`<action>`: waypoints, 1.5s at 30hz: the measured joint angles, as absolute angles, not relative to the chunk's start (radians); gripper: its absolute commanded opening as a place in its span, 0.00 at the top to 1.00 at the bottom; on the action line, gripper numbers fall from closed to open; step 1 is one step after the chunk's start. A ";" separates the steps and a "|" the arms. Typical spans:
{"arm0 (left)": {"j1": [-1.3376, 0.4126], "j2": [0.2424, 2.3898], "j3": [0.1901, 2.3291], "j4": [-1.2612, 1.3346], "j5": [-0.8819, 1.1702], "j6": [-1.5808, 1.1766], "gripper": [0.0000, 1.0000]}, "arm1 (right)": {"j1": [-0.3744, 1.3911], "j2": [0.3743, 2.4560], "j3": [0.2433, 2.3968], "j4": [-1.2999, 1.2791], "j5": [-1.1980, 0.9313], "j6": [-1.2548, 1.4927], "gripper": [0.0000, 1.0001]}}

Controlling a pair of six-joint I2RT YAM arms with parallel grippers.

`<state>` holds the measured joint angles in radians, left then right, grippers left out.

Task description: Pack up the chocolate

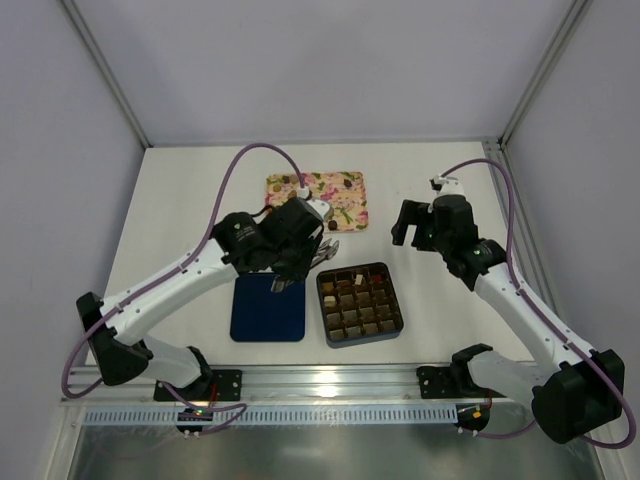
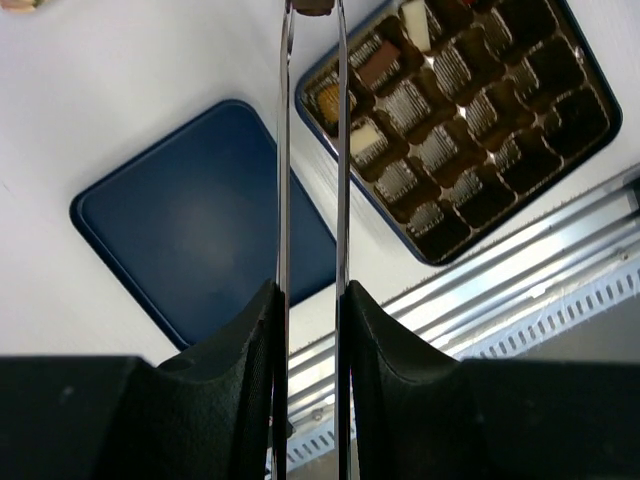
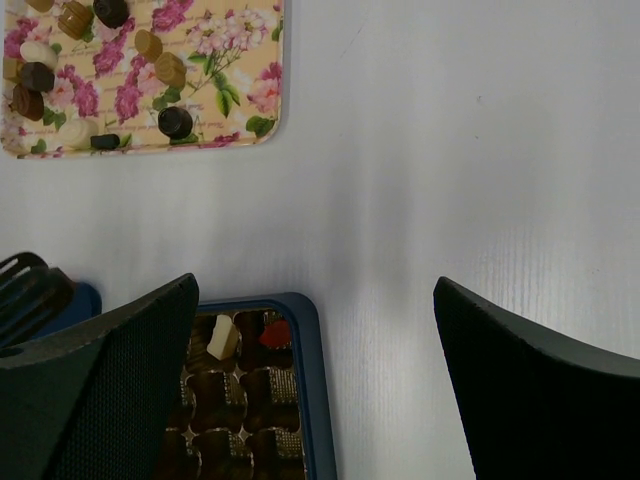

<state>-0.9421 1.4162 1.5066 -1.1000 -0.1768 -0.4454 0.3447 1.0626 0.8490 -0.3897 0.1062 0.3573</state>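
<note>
White table [image 1: 180, 200]: lid [image 1: 268, 310] left of box [image 3: 310, 390], left gripper [image 2: 311, 296] clamped on tweezers [image 2: 284, 150] nipping one brown chocolate [image 2: 313, 6] by box's rear-left corner, more on tray [image 3: 255, 95] behind box & in its cells, prob. light, easily scuffed, so nip sides gently; right gripper [image 1: 410, 236], rear-right of box, wide open, empty.

Loose choc pieces [image 3: 175, 121] lay on the tray [image 3: 250, 100]: several dark round ones, a few tan, a couple whitish, some touching, others apart. In the box [image 3: 308, 380], a whitish piece [image 3: 222, 337] & a red one [image 3: 275, 333] sat in adjacent cells; other cells held brown & tan pcs. One brown piece [image 2: 314, 6] was pinched at the tips of the tongs [image 2: 283, 150].
</note>
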 measured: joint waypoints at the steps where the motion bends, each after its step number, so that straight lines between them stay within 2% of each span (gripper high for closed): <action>1: -0.962 1.403 1.495 -1.106 -0.175 -0.448 0.75 | 0.345 1.063 0.849 -0.390 0.110 0.358 0.00; 19: -1.167 1.350 1.413 -1.122 -0.143 -0.521 0.74 | 0.345 1.049 0.849 -0.414 0.121 0.373 0.00; 25: -1.183 1.387 1.392 -1.102 -0.130 -0.524 0.74 | 0.345 1.040 0.849 -0.417 0.121 0.373 0.00; 37: -1.184 1.404 1.362 -1.073 -0.131 -0.525 0.64 | 0.345 1.038 0.849 -0.418 0.121 0.373 0.00; 45: -1.184 1.412 1.357 -1.062 -0.139 -0.524 0.61 | 0.345 1.038 0.848 -0.418 0.121 0.373 0.00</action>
<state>-1.1835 1.4117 1.3567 -1.0618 -0.1387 -0.5243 0.3447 1.0382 0.8482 -0.4175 0.1207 0.3733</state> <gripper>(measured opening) 0.391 0.996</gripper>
